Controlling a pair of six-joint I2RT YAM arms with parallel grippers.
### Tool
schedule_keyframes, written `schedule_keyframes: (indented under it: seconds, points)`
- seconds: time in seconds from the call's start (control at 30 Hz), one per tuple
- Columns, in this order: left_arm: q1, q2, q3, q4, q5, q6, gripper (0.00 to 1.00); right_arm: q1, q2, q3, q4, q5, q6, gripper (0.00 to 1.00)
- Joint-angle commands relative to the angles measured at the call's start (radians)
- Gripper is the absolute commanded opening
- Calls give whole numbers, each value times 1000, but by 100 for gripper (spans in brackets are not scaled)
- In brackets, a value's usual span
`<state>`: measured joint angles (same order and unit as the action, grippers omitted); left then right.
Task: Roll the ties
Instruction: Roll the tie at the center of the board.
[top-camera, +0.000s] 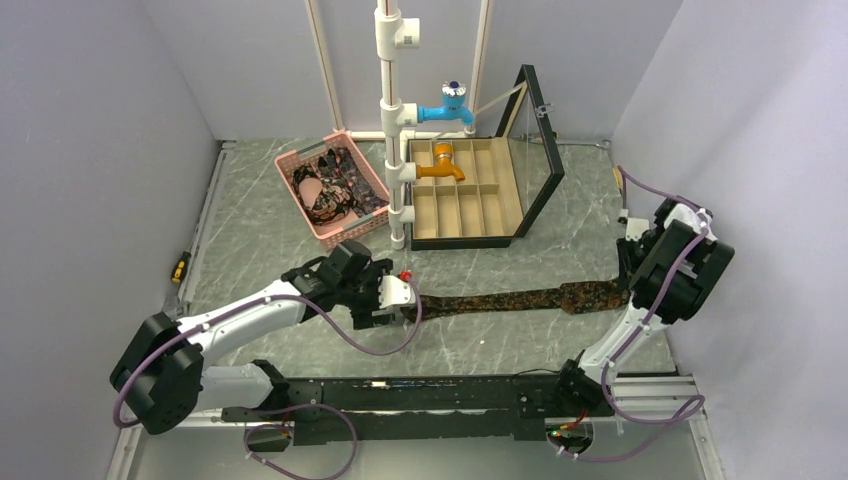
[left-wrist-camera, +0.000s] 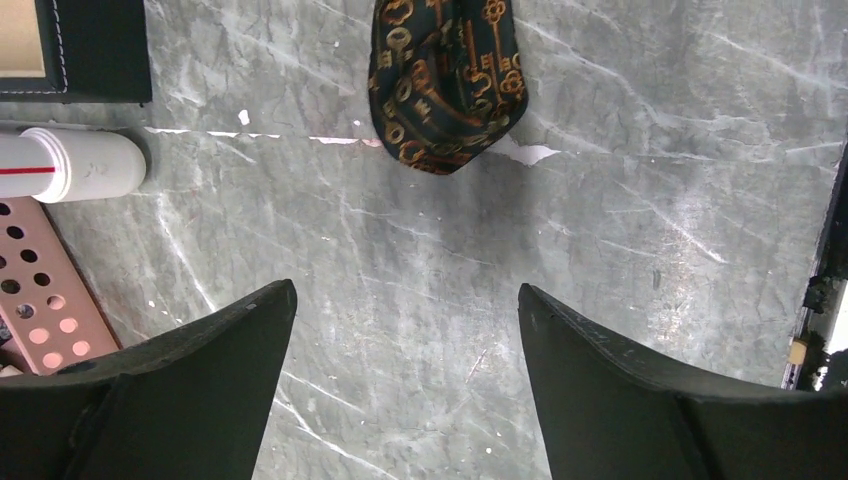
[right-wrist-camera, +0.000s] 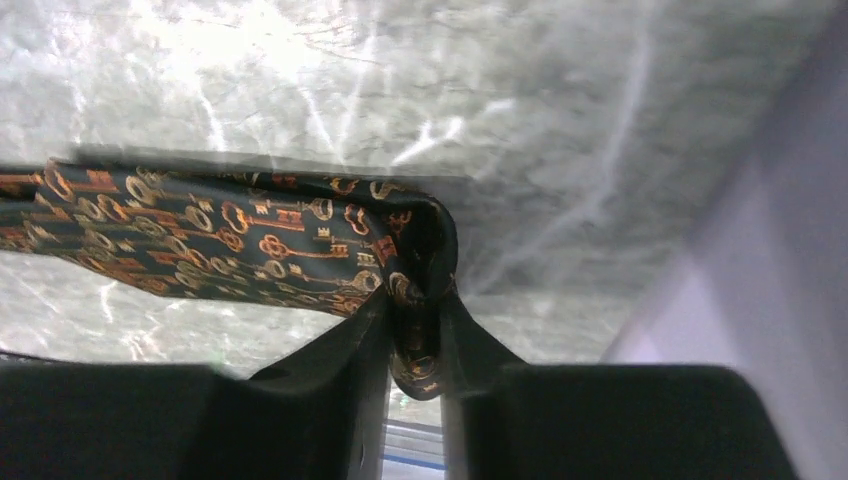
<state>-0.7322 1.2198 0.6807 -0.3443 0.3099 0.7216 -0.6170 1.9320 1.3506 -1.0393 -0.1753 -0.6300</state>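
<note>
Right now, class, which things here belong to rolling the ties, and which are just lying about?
Job: stretched tie, pinched by the right hand; open left hand; spare ties.
Lying about: pink basket holding them; compartment box; pipe-and-tap stand.

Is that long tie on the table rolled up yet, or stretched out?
Stretched out: the tie lies as one long strip, with one end pinched in the right pincer.

Left arm (top-camera: 240, 310) reaches low and forward, left gripper (left-wrist-camera: 405, 300) facing down with fingers spread wide; right arm (top-camera: 680, 265) folded high at its side, right gripper (right-wrist-camera: 415, 305) pinched tight on the tie (right-wrist-camera: 230, 245) end.
</note>
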Motion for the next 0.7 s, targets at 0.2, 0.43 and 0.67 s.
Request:
schedule_keyframes:
  seconds: [0.2, 0.43, 0.67]
  points:
    - [-50, 18, 40, 91, 75, 14, 97, -2, -182, 97, -93, -50, -74, 70]
    - [-147, 246, 187, 117, 64, -83, 99, 4, -311, 108, -229, -235, -106, 75]
    - [-82, 257, 189, 119, 127, -164, 81, 75, -451, -7, -277, -293, -120, 59]
